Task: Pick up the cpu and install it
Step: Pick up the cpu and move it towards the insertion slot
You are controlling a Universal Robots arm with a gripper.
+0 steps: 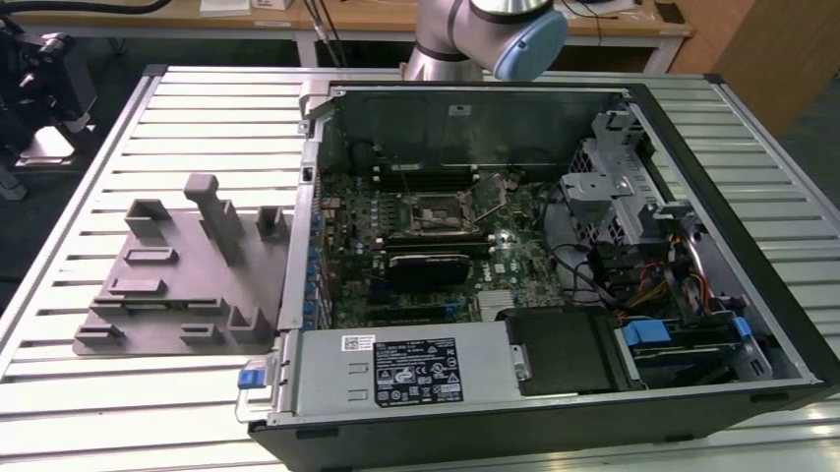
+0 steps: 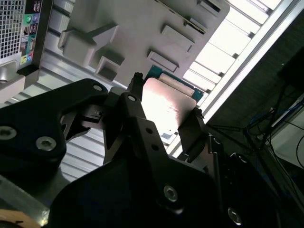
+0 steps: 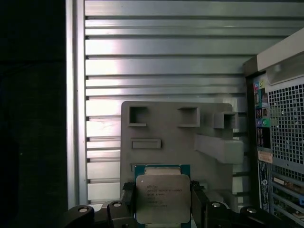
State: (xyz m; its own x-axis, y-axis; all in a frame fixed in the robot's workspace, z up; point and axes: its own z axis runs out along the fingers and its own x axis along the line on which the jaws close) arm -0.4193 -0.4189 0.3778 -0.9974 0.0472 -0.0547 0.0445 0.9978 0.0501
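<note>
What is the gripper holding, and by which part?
The cpu, clamped between the jaws by two opposite side edges, its metal top plate left uncovered.

A metal table [image 1: 171, 128] with long parallel slats carries two things. A grey plastic fixture plate [image 1: 184, 285], with raised blocks and pockets, lies flat on the exterior view's left side. Just beside it, an open computer case [image 1: 459, 128] lies on its side and covers the middle and the exterior view's right part of the table.
</note>
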